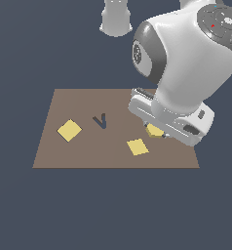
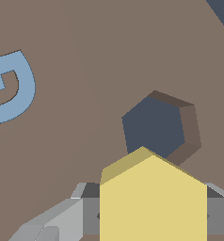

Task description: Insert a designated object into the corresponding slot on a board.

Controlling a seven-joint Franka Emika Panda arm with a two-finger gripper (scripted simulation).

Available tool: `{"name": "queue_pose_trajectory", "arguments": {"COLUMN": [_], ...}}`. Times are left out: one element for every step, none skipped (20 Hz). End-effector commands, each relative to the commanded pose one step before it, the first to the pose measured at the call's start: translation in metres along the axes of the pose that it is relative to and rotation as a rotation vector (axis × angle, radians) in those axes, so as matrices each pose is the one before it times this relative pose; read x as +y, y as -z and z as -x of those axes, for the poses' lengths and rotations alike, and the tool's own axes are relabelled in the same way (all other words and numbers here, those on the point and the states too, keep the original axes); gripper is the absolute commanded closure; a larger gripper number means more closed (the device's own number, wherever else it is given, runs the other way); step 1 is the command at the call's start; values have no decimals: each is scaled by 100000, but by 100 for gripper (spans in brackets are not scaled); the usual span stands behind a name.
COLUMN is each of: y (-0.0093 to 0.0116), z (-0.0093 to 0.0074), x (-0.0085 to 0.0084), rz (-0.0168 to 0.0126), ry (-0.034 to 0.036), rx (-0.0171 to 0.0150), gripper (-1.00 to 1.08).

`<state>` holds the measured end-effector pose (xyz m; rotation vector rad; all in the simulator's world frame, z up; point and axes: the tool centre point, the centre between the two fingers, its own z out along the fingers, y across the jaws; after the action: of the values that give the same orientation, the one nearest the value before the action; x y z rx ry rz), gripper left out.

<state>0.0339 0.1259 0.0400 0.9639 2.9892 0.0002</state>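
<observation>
The gripper clamps the yellow hexagonal block just beside the hexagonal slot — slot unobstructed. On the board, the blue G lies near the slot; two yellow square tiles — and a V-shaped recess — sit farther away.

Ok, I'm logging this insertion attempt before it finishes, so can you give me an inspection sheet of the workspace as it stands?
Surface: flat brown board on a dark floor.
Job's things: yellow hexagonal block held just short of the dark hexagonal slot; not yet inside it.
Clutter: two flat yellow square tiles, a dark V-shaped recess, and a blue letter G near the slot.
Grippers: pincer shut on the block, fingers on either side of it.
Cables: nothing seen.
Surroundings: the arm's white base beyond the board; otherwise nothing seen.
</observation>
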Motion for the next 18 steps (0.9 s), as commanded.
{"name": "queue_pose_trajectory", "arguments": {"y": [46, 6, 5, 4, 3, 2, 1, 1, 0, -24, -55, -164, -273, -273, -164, -55, 0, 0], "z": [-1485, -481, -421, -359, -296, -232, -166, -98, -37, 111, -16, -39, -67, -71, -45, -17, 0, 0], "x": [797, 255, 220, 186, 151, 118, 84, 48, 20, -39, 5, 1, 3, 6, 6, 4, 0, 0], "rz": [-13, -5, -5, -5, -4, -4, -3, -2, -1, 10, -4, -10, -17, -17, -10, -4, 0, 0], "ry": [7078, 2162, 1882, 1600, 1314, 1027, 734, 437, 154, -772, 69, 182, 308, 316, 195, 69, 0, 0], "rx": [-64, 8, 8, 7, 7, 5, 4, 3, 1, 74, -3, -8, -13, -12, -7, -2, 0, 0], "gripper": [108, 108, 108, 108, 108, 108, 108, 108, 108, 108, 108, 108, 108, 108, 108, 108, -92, -92]}}
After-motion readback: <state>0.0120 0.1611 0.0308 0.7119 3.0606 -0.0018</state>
